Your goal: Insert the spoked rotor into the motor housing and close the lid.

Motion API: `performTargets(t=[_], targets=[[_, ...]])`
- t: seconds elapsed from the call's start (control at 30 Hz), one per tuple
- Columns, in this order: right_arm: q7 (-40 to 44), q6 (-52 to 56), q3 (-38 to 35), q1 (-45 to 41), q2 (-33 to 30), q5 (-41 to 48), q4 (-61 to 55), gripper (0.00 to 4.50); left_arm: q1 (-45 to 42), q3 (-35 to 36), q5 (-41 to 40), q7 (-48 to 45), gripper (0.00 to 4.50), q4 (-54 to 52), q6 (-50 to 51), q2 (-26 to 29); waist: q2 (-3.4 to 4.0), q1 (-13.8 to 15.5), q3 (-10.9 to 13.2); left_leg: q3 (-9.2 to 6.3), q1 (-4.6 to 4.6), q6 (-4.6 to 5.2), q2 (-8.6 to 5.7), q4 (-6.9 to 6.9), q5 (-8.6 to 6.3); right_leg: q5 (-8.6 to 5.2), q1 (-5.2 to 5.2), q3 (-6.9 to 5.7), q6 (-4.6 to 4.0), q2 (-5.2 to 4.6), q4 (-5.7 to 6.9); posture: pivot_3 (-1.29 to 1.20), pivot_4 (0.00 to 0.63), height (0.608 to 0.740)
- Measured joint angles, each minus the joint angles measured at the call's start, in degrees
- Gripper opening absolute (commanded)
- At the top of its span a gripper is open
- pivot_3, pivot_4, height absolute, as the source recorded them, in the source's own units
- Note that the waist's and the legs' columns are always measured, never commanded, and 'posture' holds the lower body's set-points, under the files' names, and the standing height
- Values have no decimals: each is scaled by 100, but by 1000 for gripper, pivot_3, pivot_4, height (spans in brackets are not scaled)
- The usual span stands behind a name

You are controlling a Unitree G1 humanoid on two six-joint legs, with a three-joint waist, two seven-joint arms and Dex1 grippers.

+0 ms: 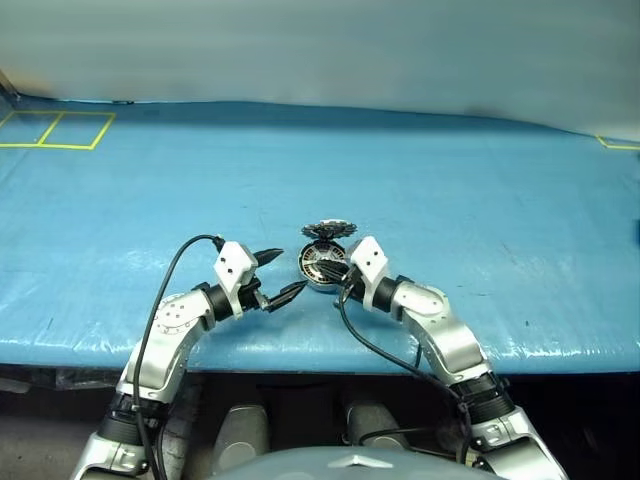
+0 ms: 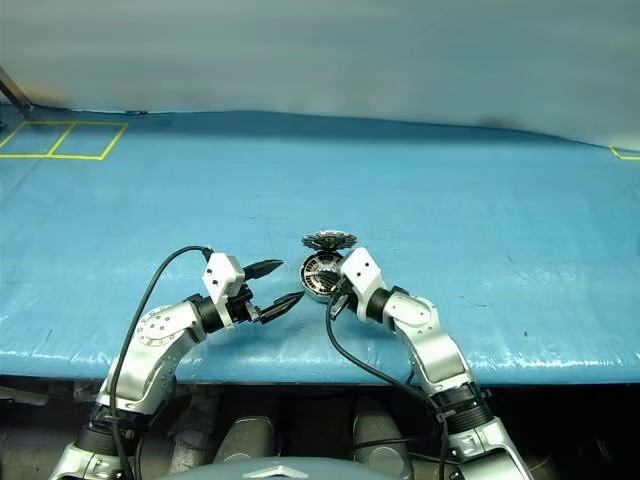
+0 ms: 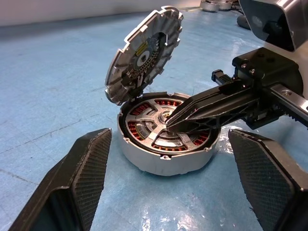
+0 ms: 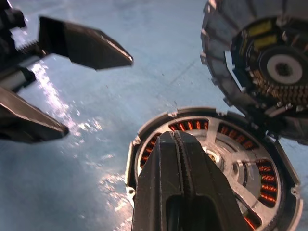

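Nearest my wrist cameras are my own fingers: the left end effector (image 1: 283, 276) stands wide and holds nothing, while the right end effector (image 3: 169, 121) is pinched shut on nothing, its joined black tips resting over the silver hub of the spoked rotor (image 3: 163, 129).

I judge the first half of the task done. The rotor sits down inside the motor housing (image 3: 168, 161), silver spokes level with the rim and copper windings showing between them. Whether it is fully seated I cannot tell. The housing rests on the blue counter (image 1: 420, 190), just ahead of the left end effector's open fingertips and directly under the right one's tips.

What remains is the closing. The lid (image 3: 144, 53) stands up on its hinge at the housing's far edge, tilted back, beyond both end effectors, its toothed edge clear of the rim.

Both arms reach forward and angle inward towards each other, roughly level and dipping slightly, the right from one side of the housing and the left just short of the other.
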Motion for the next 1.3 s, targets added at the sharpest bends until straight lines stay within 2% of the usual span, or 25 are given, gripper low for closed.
performTargets(t=[0.13, 0.23, 0.4, 0.7, 0.83, 1.0, 1.17, 1.3], targets=[[156, 212, -22, 111, -221, 279, -672, 51, -6, 33, -68, 6, 4157, 0, 8, 2, 0, 9, 0, -8, -15, 0, 1, -4, 0, 1, -13, -5, 2, 3, -1, 0, 150, 740], [-36, 303, -306, 213, -364, 307, -787, 51, -12, 164, -159, 23, 4157, 0, 11, 5, 0, 17, 0, -12, -32, 0, 0, 0, 0, 2, -26, -8, 3, 3, -1, 0, 150, 740], [-509, 276, -1012, 190, -710, 169, -492, 51, -21, 243, -181, 63, 4157, 0, 12, 2, 1, 16, 1, -10, -34, -1, -4, 7, 0, 2, -25, -6, 4, 0, -3, 0, 150, 740], [-1135, -200, -1230, -730, -678, -363, 417, 51, -98, 205, -173, 112, 4157, 0, 12, -103, 8, -5, 5, -8, -33, 0, 1, 8, 0, 22, -26, -2, 35, 9, 0, 0, 150, 740], [-840, -331, -1020, -1267, -378, -316, 772, 51, -108, 178, -165, 129, 4157, 31, 10, -114, 14, -18, 9, -8, -35, 0, 1, 5, 0, 24, -28, -1, 37, 9, -1, 0, 150, 740], [-168, -310, -523, -1602, -356, -291, 929, 51, -82, 180, -159, 136, 4157, 37, 2, -115, 17, 16, 11, -12, -39, 0, 0, 5, 0, 37, -27, -6, 14, 8, -3, 0, 150, 740], [672, 31, -58, -1588, -607, -169, 691, 51, 4, 177, -141, 163, 4157, 37, -1, -109, 19, 13, 12, -13, -39, 0, 0, 6, 0, 39, -27, -7, 11, 6, -3, 0, 150, 740], [771, 56, 206, -1438, -858, -420, 604, 51, 86, 153, -120, 188, 4157, 36, -2, -110, 18, 12, 11, -13, -37, 0, 0, 9, 0, 36, -27, -8, 13, 7, -2, 0, 150, 740]])
